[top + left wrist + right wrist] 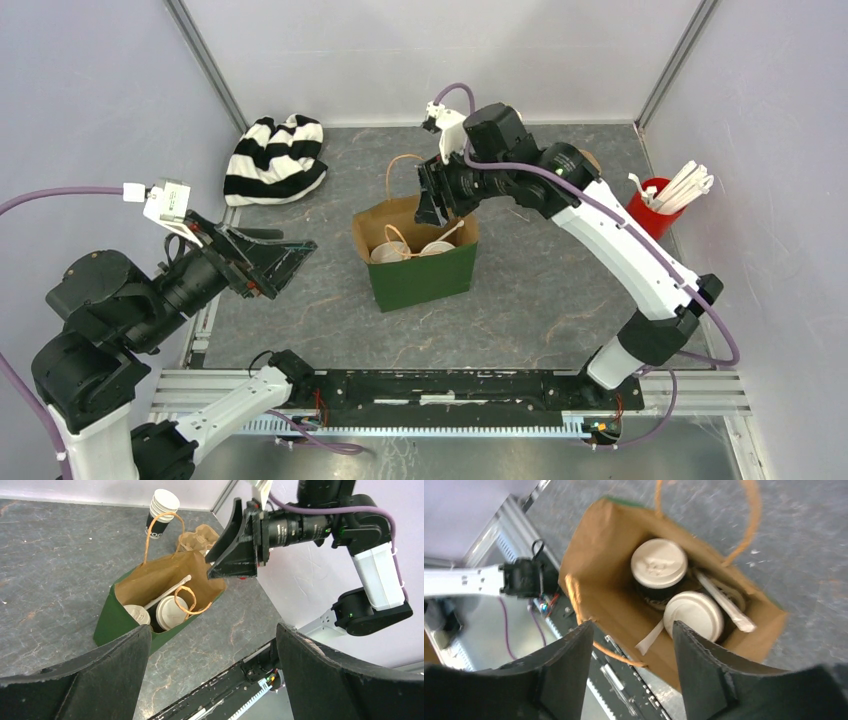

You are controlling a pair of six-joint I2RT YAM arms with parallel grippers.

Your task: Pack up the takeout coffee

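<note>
The left end effector [300, 265] hangs nearest, fingers spread and empty, well left of the one green bag [425, 278]. Inside the bag two takeout coffees stand side by side, first lidded cup [659, 564] and second lidded cup [694, 615]. The right end effector [432, 212] hovers over the bag's far rim, spread, gripping nothing. Bare desk [560, 290] lies in front of the bag. Farthest, one striped cloth [275, 158] and one red cup [655, 205] sit near opposite walls.

- left arm [100, 310] and right arm [620, 250]: white tubes with fat black joints
- purple cable [50, 190] along each arm
- white box [165, 200] on each wrist
- left gripper [212, 630]: two black, flat, pointy fingers
</note>
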